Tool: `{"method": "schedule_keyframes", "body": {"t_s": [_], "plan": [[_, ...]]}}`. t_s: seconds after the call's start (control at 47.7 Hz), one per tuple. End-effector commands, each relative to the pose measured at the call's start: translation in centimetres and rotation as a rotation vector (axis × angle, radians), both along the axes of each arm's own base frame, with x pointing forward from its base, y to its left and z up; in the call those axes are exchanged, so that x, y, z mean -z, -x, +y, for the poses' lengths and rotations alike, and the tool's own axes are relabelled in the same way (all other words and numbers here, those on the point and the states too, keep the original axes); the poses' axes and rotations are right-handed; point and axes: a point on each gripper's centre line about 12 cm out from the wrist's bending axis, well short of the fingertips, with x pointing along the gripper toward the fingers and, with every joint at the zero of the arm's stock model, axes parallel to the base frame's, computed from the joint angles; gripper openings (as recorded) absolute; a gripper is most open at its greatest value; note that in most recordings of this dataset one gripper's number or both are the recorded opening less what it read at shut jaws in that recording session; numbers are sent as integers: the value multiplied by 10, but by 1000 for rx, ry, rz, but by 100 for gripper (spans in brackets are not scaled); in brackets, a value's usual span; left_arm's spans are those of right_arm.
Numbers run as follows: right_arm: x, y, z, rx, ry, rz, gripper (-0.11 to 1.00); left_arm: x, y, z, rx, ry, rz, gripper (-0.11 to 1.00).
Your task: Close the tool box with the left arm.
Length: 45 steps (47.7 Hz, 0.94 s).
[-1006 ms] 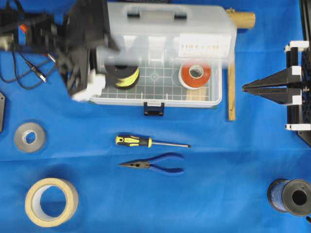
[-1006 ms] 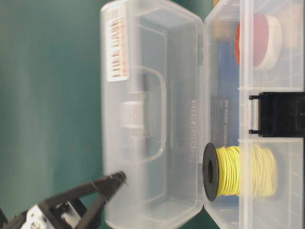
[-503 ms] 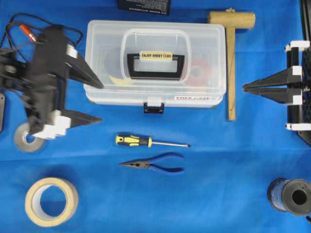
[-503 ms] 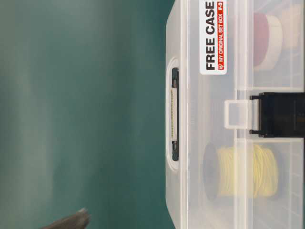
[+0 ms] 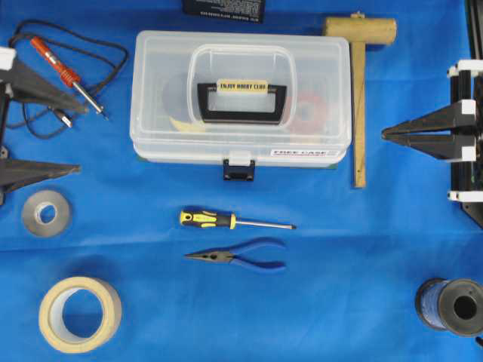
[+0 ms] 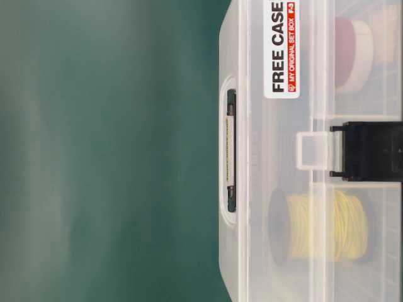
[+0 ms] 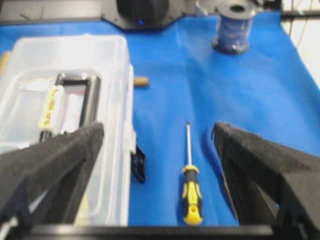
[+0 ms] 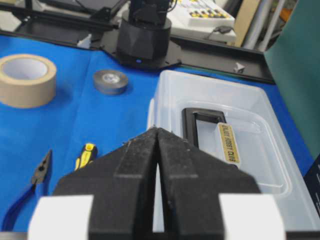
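The closed tool box point(image 5: 240, 94) is being flanked by a mallet point(image 5: 359, 98) and soldering iron point(image 5: 66, 74), screwdriver point(image 5: 234, 220) below, left gripper point(image 5: 64, 137) being held spread, right gripper point(image 5: 386, 135) pinched together

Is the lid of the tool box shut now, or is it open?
Shut: the lid lies flat on the tool box, handle on top.

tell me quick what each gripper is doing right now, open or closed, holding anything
Left gripper: open, jaws wide apart, holding nothing.
Right gripper: closed, fingers pressed together, holding nothing.
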Motion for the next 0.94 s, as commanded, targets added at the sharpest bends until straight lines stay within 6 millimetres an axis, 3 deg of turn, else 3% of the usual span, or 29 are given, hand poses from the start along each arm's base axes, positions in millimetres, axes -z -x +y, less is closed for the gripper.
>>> {"method": "schedule_keyframes", "body": {"t_s": [0.0,0.273,0.461,0.671,0.922], "plan": [[-14,-2,0,1,2,-43,0,9,12,2,-9,-3,-63,90],[-14,-2,0,1,2,-43,0,59,39,3,-16,2,-135,90],[-14,-2,0,1,2,-43,0,85,44,4,-18,4,-103,89],[-14,-2,0,1,2,-43,0,98,47,4,-19,3,-106,89],[-14,-2,0,1,2,-40,0,99,47,4,-19,3,-106,89]]}}
